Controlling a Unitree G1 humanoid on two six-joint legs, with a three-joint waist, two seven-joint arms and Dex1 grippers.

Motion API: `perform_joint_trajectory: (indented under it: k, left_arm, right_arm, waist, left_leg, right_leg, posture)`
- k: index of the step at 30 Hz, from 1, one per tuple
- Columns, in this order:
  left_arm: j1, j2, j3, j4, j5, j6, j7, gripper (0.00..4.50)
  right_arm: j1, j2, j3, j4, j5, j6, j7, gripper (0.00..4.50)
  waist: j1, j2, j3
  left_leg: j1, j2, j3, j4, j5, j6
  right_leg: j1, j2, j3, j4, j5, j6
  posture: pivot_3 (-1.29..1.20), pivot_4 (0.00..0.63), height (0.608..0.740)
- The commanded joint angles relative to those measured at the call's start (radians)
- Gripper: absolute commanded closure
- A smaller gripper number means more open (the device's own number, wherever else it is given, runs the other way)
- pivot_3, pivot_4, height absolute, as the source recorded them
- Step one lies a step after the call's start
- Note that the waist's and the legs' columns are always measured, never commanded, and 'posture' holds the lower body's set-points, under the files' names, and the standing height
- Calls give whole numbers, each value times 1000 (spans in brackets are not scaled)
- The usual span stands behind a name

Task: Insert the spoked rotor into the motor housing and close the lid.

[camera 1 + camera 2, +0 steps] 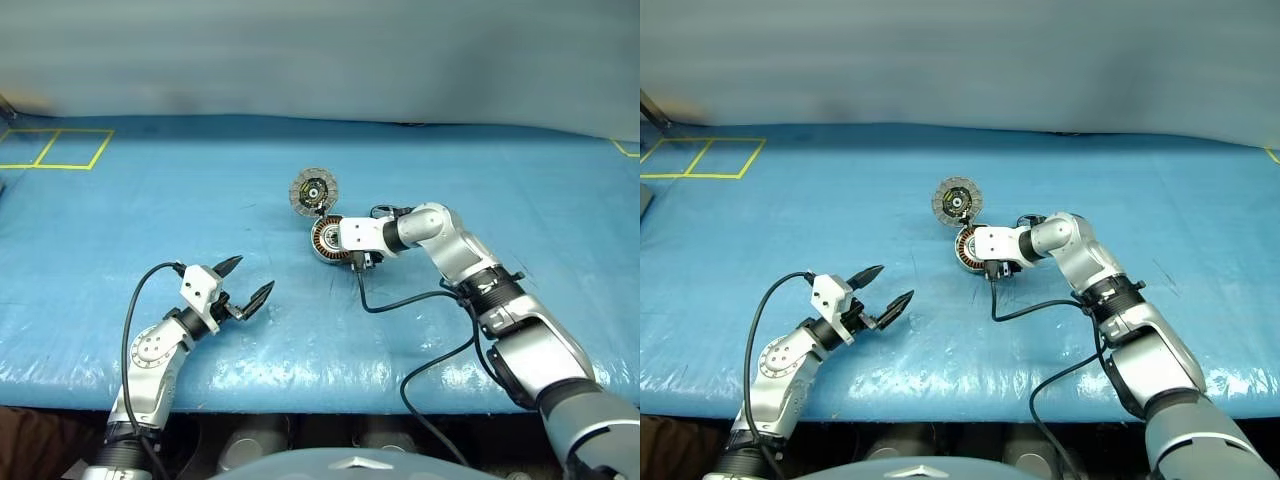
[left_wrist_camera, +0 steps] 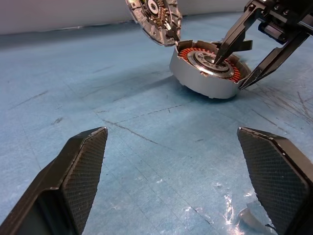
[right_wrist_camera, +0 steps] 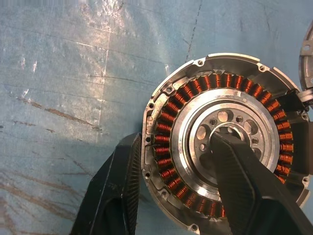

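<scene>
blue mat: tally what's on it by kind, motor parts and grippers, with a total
Round grey metal motor housing with copper windings: 1
Round grey hinged lid, standing open: 1
Black two-finger grippers: 2, left gripper, right gripper
Total: 4

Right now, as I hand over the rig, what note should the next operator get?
Left gripper: open, empty, hanging over the blue table, well short of the parts.
Right gripper: jaws straddling the motor housing wall, one finger in the silver centre, the other outside the rim; whether they grip yet is unclear.
Lid: hinged open, standing up behind the housing.
Spoked rotor: I cannot pick it out; the housing shows copper windings and a silver centre.
Done: lid open. Left: confirm the rotor is seated, then close the lid.
</scene>
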Motion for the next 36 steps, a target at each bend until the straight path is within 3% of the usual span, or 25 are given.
perform_joint_trajectory:
  k: [1, 7, 15, 21, 26, 30, 36]
  left_arm:
    - [3, 7, 13, -45, 6, -22, 3, 0]
    - [21, 14, 20, -53, 1, -23, 5, 0]
    - [42, 24, 35, -66, -4, -20, 10, 0]
    - [45, 27, 42, -76, -2, -12, 11, 0]
    - [45, 29, 45, -79, -1, -8, 11, 0]
    - [42, 26, 42, -77, 1, -7, 11, 0]
    - [39, 24, 41, -76, 0, -6, 9, 0]
  right_arm:
    - [93, 2, -11, -185, 72, 136, 56, 2501]
    - [235, -6, -35, -525, 212, 416, 101, 2501]
    - [376, 128, -79, -793, 359, 820, -104, 2501]
    - [395, 184, -70, -803, 379, 898, -240, 2501]
    - [379, 103, 27, -751, 269, 760, -304, 2501]
    - [380, 99, 40, -757, 299, 764, -305, 2501]
    - [384, 136, 3, -752, 327, 759, -357, 709]
  waist:
    - [0, 0, 0]
    - [-6, 0, 0]
    - [-4, 0, 0]
    - [-2, 0, 0]
    - [-2, 0, 0]
    - [0, 0, 0]
    - [0, 0, 0]
  left_leg:
    - [0, 0, 0, 0, 0, 0]
    - [-4, 1, 1, -1, -2, 0]
    - [-4, 3, 2, -1, -2, 0]
    - [-3, 3, 3, 1, -2, 0]
    - [-3, 3, 3, 1, -2, 0]
    - [-3, 3, 3, 1, -1, 0]
    - [-3, 4, 3, 1, -2, 0]
  right_leg:
    - [0, 0, 0, 0, 0, 0]
    - [-2, 0, 0, -1, -1, -1]
    - [-3, 1, 0, -1, -1, -2]
    - [-3, 1, 0, -1, -1, -2]
    - [-3, 1, 0, -1, -1, -2]
    - [-2, 2, 0, -1, -1, -1]
    - [-2, 2, 0, -1, -1, -2]
  posture:
    - [0, 150, 740]
    - [0, 150, 740]
    - [0, 150, 740]
    - [0, 150, 740]
    - [0, 150, 740]
    - [0, 150, 740]
    - [0, 150, 740]
